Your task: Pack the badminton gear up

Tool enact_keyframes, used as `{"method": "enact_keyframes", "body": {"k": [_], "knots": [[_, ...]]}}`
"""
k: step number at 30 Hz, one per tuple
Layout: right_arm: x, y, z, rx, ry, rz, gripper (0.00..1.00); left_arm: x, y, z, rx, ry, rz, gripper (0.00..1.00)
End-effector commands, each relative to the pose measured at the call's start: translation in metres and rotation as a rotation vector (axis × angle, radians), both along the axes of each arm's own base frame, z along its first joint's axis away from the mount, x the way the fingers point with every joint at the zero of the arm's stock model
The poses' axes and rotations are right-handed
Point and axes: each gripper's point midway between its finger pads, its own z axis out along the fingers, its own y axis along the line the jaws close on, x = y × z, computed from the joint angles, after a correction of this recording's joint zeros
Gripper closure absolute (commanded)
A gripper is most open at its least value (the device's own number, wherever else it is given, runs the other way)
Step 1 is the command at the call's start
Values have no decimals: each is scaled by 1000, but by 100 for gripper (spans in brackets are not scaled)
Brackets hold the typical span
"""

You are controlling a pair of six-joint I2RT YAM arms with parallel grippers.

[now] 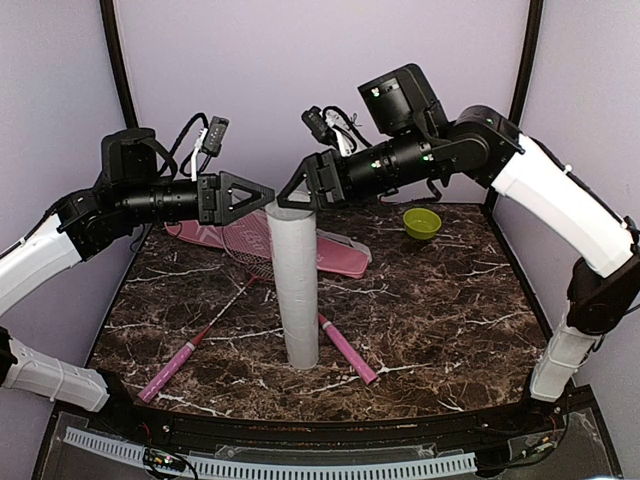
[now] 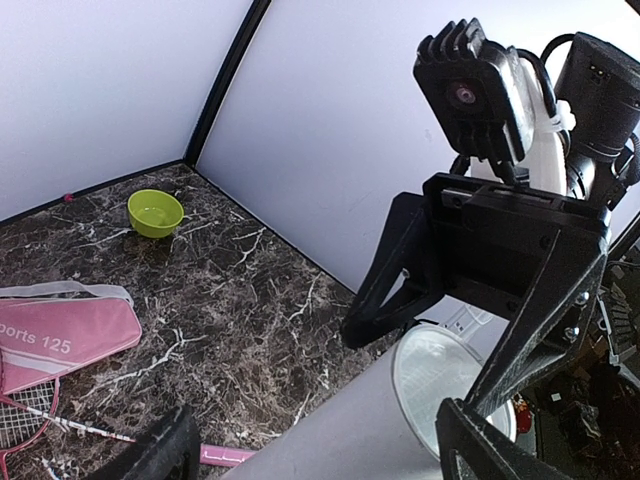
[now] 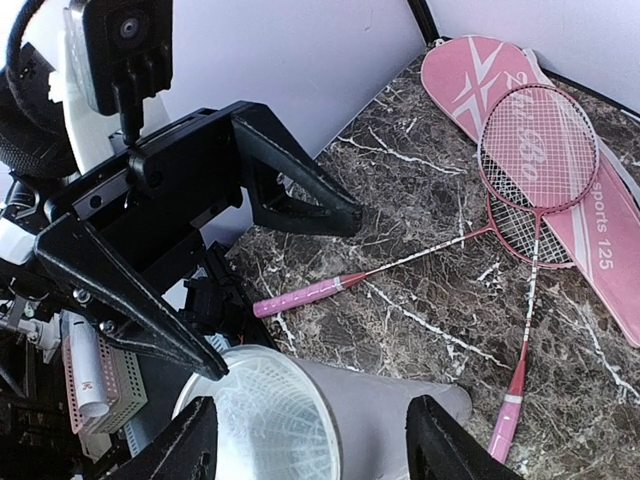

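A tall white tube (image 1: pixel 298 290) stands upright at the table's middle, its translucent lid (image 3: pixel 262 415) on top. My left gripper (image 1: pixel 262 195) and right gripper (image 1: pixel 290 192) face each other just above the tube's top, tips nearly meeting. Both are open. In the left wrist view the tube (image 2: pixel 350 430) lies between the left gripper's (image 2: pixel 320 455) spread fingers without touching them. The right gripper (image 3: pixel 320 445) likewise straddles the lid with a gap. Two rackets lie crossed behind the tube, pink handles (image 1: pixel 170 368) (image 1: pixel 348 350) toward the front, heads (image 3: pixel 537 160) on the long pink cover (image 1: pixel 330 255).
A small lime-green bowl (image 1: pixel 422 222) sits at the back right near the wall. Pale walls close the table on three sides. A pink racket handle lies on the marble tabletop (image 1: pixel 440 310) to the right of the tube.
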Motion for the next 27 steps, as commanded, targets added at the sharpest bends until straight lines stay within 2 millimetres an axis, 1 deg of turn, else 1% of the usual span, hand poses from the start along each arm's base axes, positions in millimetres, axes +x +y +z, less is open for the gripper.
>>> {"method": "enact_keyframes", "body": {"k": [1, 6, 10, 14, 20, 25, 27], "knots": [[-6, 2, 2, -4, -7, 36, 36, -7, 5, 6, 3, -25, -7, 17], [-6, -5, -19, -84, 12, 27, 36, -7, 7, 1, 17, -25, -1, 17], [-3, -12, -41, -178, 37, 17, 36, -7, 5, -6, 29, -17, -11, 17], [0, -19, -61, -251, 79, 7, 37, -7, 3, -17, 60, -6, -26, 18], [-4, -30, -89, -357, 142, 6, 40, -9, 4, -39, 134, 14, -46, 18], [-11, -38, -124, -437, 199, 13, 41, -12, 3, -56, 185, 26, -75, 18], [-12, -41, -135, -472, 208, 11, 42, -14, 3, -59, 195, 23, -90, 18]]}}
